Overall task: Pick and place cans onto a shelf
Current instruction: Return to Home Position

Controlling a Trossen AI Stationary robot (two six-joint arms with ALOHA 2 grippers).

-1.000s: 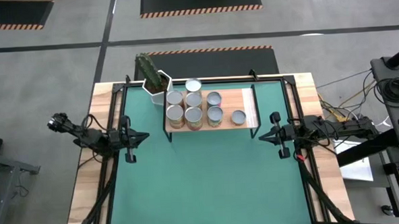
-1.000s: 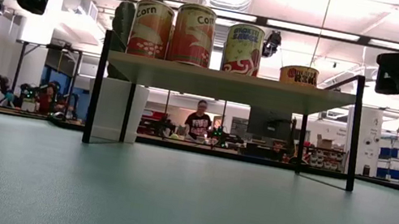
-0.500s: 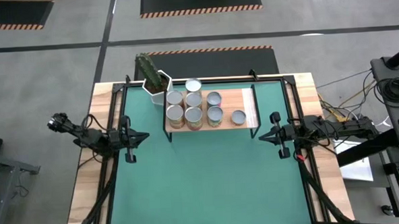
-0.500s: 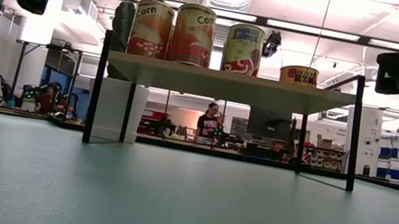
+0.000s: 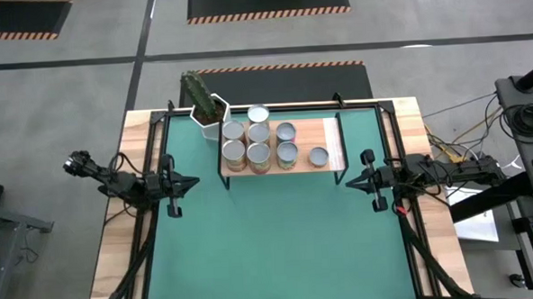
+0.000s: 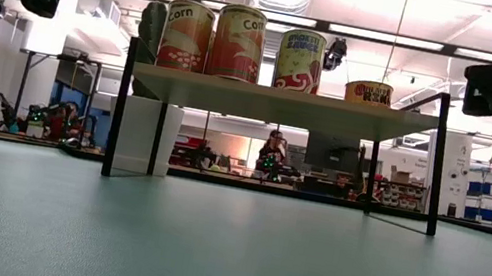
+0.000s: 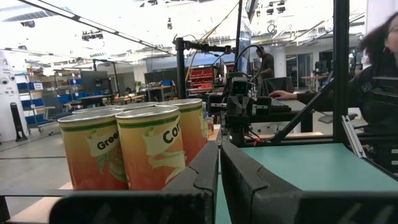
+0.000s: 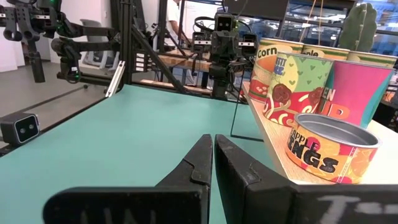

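Observation:
Several cans (image 5: 258, 143) stand upright on the light-wood shelf (image 5: 331, 147) at the far middle of the green mat; in the low view they stand in a row (image 6: 238, 43) on the shelf top (image 6: 273, 102). A short can (image 8: 331, 147) stands nearest the shelf's right end. My left gripper (image 5: 194, 181) is shut and empty at the mat's left side, raised. My right gripper (image 5: 349, 181) is shut and empty at the mat's right side. Each points toward the table's middle.
A white hexagonal pot with a cactus (image 5: 205, 105) stands at the shelf's far left corner. Green mat (image 5: 271, 248) lies bare in front of the shelf. A person (image 6: 274, 153) moves in the room behind the table.
Both arms have kept still. Only the person in the room behind has walked to the right.

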